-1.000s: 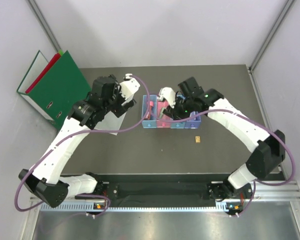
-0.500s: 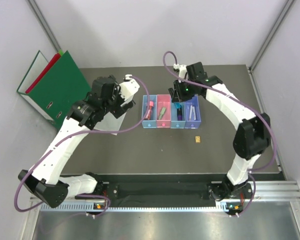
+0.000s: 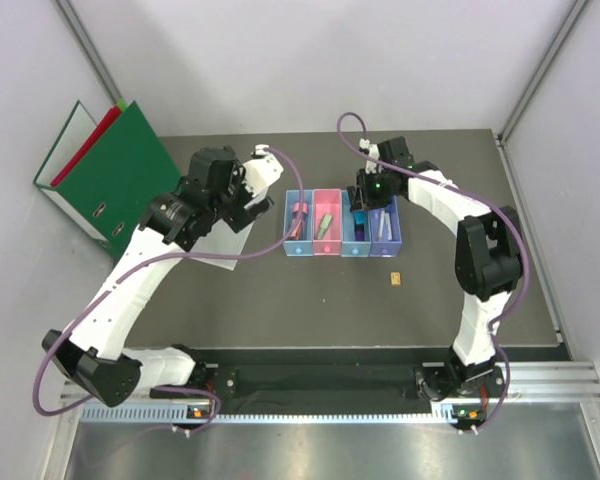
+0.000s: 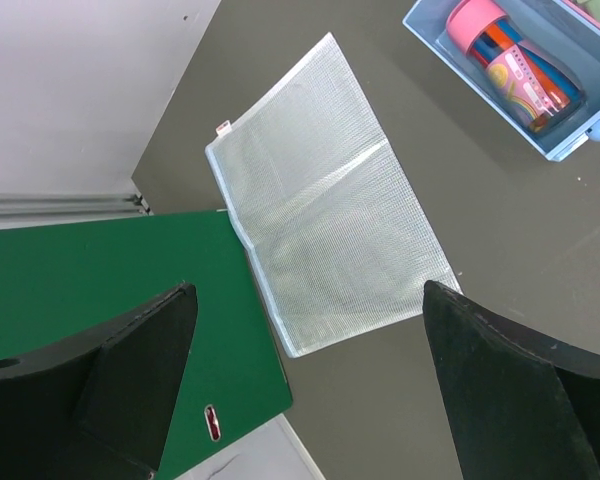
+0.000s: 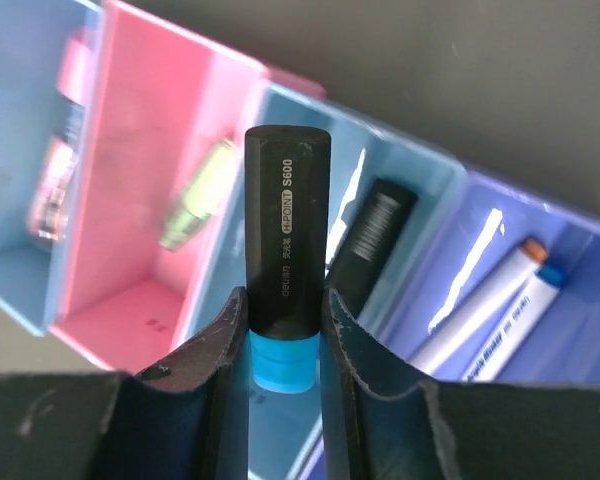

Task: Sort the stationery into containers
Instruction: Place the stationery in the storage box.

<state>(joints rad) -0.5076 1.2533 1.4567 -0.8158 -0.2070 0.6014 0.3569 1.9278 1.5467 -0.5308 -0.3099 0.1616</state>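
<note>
The four joined containers (image 3: 342, 250) sit mid-table: light blue, pink (image 5: 130, 300), blue (image 5: 425, 185) and purple (image 5: 580, 250). My right gripper (image 5: 285, 330) is shut on a black marker with a blue end (image 5: 286, 230), held upright over the blue bin, where another black marker (image 5: 372, 238) lies. A green highlighter (image 5: 195, 195) lies in the pink bin, white pens (image 5: 485, 305) in the purple one and a pink-capped clear tube of pens (image 4: 510, 65) in the light blue one. A tan block (image 3: 395, 279) lies on the table in front of the bins. My left gripper (image 4: 310, 390) hangs open and empty, left of the bins.
A clear mesh sleeve (image 4: 325, 245) lies flat under my left gripper, beside the green binder (image 3: 120, 175) and the red binder (image 3: 95, 135) at the far left. Walls close the table at the back and both sides.
My right gripper has carried the marker down and back, over the blue bin. The left arm has barely shifted.
</note>
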